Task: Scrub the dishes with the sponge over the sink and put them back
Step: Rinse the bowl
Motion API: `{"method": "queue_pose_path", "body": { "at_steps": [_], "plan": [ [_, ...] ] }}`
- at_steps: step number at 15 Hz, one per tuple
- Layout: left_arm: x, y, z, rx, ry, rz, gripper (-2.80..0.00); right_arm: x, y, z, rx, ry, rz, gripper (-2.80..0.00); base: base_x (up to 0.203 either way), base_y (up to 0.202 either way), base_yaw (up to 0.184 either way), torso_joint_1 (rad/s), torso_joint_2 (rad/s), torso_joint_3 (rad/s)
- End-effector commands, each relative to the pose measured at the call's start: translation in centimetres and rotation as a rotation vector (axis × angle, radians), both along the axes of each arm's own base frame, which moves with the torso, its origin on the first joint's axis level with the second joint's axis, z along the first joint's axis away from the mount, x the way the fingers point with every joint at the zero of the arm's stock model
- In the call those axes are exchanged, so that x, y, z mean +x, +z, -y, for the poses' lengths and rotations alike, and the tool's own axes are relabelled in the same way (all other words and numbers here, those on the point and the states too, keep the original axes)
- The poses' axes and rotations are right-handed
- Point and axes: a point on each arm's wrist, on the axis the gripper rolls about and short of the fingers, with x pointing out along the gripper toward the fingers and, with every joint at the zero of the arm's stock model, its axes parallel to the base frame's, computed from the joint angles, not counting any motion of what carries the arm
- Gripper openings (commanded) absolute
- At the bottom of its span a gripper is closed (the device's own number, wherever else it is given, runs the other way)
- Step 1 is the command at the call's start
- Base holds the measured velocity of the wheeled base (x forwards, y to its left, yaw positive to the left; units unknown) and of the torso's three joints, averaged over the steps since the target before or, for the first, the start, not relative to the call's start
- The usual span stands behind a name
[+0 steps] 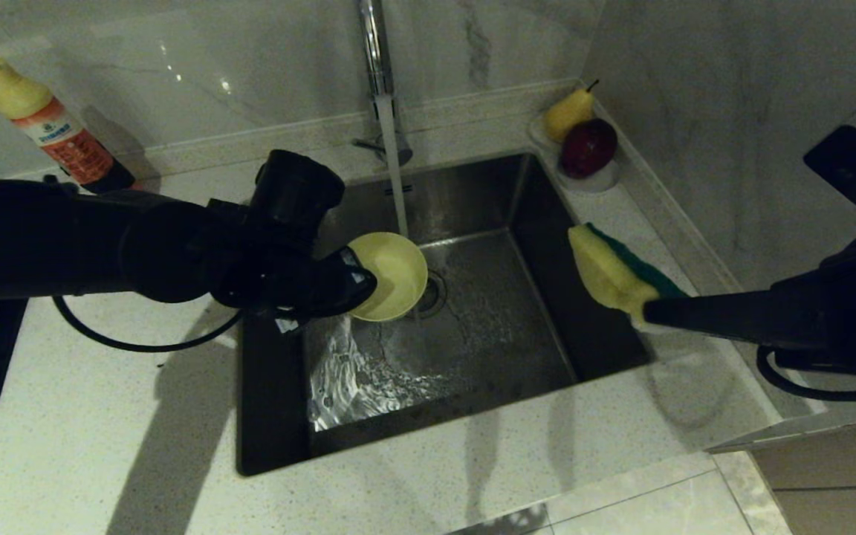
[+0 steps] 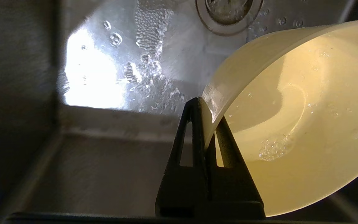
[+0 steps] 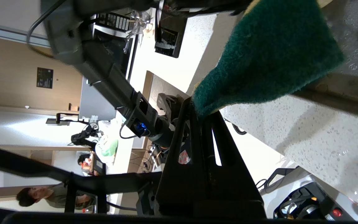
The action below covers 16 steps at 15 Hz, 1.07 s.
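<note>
The right gripper (image 1: 647, 310) pinches one end of the sponge (image 1: 610, 269), whose long axis runs out beyond its fingertips, over the sink's (image 1: 547, 297) right rim. The left gripper (image 1: 362, 286) clamps the yellow bowl's (image 1: 391, 276) rim; the tilted bowl opens away from it, under the tap's (image 1: 377, 67) stream.

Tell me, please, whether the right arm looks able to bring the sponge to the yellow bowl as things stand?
Probably yes. The right end effector holds the sponge beside the sink; nothing stands between it and the yellow bowl, gripped by the left end effector, its opening facing up.
</note>
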Motion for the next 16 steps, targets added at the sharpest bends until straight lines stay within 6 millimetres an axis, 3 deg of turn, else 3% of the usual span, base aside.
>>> {"method": "queue_pose_path", "body": {
  "at_steps": [1,8,16],
  "plan": [
    [2.4,-2.1,0.9,0.011,0.019,-0.037,-2.8,-0.2,-0.1,0.8,0.009,0.005,-0.002,-2.8,0.0,0.0,0.0,0.0,0.0,0.0],
    [4.0,-1.0,1.7,-0.052,0.043,0.027,-2.8,-0.4,0.0,1.9,0.02,-0.004,0.001,-2.8,0.0,0.0,0.0,0.0,0.0,0.0],
    [3.0,-0.9,1.2,-0.037,0.047,-0.022,-2.8,-0.4,-0.1,2.3,0.023,-0.005,0.0,-2.8,0.0,0.0,0.0,0.0,0.0,0.0]
  ]
}}
